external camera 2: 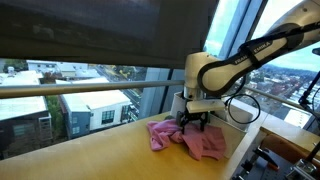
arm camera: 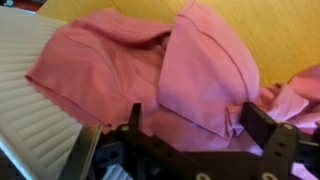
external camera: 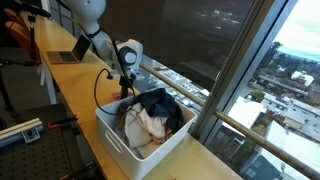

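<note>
The black two-fingered claw (external camera 2: pixel 193 122) hangs released, its stiff fingers spread wide and empty, close above the crumpled pink fabric cloth (external camera 2: pixel 186 138). The cloth lies in soft, rumpled folds on the smooth pale wooden desk (external camera 2: pixel 100 155). In the wrist view a broad flap folds over at 12 o'clock from the claw, and a white ribbed surface (arm camera: pixel 25 90) borders the cloth at 9 o'clock. In an exterior view a white rectangular plastic bin (external camera: pixel 115 135) holds a dark garment (external camera: pixel 160 105) and a beige garment (external camera: pixel 145 125).

Daylight floods in through the windows (external camera 2: pixel 90 100), bright outside, dimmer indoors; the blind (external camera 2: pixel 100 30) reads near black. The wrist view is soft and blurred, the pink cloth (arm camera: pixel 150 70) evenly lit, low in detail.
</note>
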You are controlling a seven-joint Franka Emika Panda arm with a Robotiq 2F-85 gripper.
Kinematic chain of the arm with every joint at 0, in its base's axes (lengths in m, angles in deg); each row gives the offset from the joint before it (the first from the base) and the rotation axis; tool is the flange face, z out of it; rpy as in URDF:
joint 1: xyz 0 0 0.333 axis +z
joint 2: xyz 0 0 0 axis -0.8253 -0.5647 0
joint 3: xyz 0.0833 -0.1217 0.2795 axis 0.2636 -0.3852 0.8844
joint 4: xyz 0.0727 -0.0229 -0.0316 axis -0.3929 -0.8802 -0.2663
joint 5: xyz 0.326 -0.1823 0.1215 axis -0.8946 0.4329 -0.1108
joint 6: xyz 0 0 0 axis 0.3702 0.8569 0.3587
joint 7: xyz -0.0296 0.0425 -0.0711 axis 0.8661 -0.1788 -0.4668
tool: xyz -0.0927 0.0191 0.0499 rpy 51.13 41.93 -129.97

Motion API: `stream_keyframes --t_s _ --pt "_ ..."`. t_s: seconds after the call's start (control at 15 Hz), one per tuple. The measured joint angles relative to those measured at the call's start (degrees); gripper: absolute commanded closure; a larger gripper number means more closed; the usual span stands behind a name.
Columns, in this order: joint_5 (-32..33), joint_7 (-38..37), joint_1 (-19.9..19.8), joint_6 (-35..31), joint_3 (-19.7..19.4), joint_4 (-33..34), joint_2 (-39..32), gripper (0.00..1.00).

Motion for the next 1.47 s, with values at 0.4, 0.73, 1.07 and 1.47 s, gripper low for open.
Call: stream_keyframes --t_s 0.4,0.73,1.07,1.47 --pt "-0.02 0.0 0.09 -1.96 -0.23 -0.85 -0.64 0.18" --pt "-0.07 0.0 0.46 -4.63 -0.22 -3.2 -1.61 0.55" --pt "-0.07 0.0 1.92 -5.22 -0.19 -4.5 -1.66 0.92" --pt "-0.06 0.0 4.36 -5.22 0.04 -4.52 0.3 0.98"
